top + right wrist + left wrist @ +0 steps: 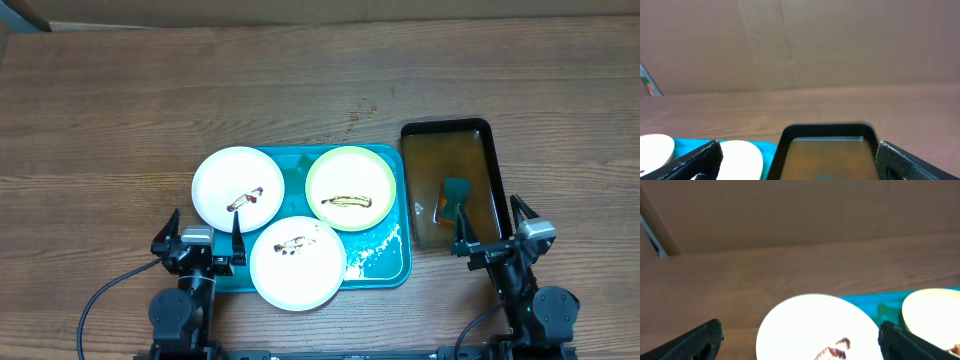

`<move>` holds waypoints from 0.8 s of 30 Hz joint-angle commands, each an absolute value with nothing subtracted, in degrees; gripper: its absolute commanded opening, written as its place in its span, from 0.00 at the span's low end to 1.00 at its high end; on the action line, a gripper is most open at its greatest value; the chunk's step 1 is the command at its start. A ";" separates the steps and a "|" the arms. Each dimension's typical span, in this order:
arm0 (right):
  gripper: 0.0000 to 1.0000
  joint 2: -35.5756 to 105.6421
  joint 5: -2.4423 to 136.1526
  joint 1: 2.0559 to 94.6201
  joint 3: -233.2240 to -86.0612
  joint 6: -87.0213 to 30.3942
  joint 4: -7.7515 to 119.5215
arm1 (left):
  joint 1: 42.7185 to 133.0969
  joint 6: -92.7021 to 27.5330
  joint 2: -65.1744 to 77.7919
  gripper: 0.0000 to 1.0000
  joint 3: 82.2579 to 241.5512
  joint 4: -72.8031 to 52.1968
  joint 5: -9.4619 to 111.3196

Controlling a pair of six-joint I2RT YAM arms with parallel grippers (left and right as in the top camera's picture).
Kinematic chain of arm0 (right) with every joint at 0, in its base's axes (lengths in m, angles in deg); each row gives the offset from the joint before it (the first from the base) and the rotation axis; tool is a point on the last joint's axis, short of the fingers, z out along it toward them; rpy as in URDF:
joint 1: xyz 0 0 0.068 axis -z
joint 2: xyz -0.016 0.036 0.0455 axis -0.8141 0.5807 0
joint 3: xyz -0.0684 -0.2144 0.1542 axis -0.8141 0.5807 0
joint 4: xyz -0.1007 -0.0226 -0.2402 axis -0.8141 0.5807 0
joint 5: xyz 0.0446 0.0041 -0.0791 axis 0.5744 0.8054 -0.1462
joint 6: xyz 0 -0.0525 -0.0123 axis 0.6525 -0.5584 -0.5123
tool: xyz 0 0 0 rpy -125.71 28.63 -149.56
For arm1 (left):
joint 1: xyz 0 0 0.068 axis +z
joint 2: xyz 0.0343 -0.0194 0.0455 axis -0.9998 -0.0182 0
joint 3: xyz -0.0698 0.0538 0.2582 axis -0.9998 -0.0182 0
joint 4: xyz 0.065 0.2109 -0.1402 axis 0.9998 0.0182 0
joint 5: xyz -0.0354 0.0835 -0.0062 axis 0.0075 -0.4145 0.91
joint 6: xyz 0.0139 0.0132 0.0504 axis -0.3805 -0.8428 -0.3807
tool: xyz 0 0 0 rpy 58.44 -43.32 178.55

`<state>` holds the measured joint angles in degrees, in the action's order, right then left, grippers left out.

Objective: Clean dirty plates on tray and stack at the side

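Three plates lie on the turquoise tray (385, 268): a white plate (238, 187) at the left, a pale green plate (351, 188) at the right, and a white plate (298, 262) at the front, each with a brown smear. My left gripper (202, 240) is open and empty at the tray's front left corner; its wrist view shows the left white plate (810, 325) between the fingers (800, 342). My right gripper (495, 232) is open and empty at the near end of the black tray (493, 150).
The black tray holds brownish water and a teal sponge (455, 195); it also shows in the right wrist view (827, 135). Crumbs (355, 115) lie on the wooden table behind the tray. A cardboard wall stands at the far edge.
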<state>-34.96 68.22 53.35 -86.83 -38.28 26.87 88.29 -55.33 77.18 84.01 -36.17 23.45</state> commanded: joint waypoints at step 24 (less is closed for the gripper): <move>1.00 2.17 68.33 53.62 -129.99 -28.49 67.85 | 88.18 -42.89 30.78 1.00 137.10 14.36 33.95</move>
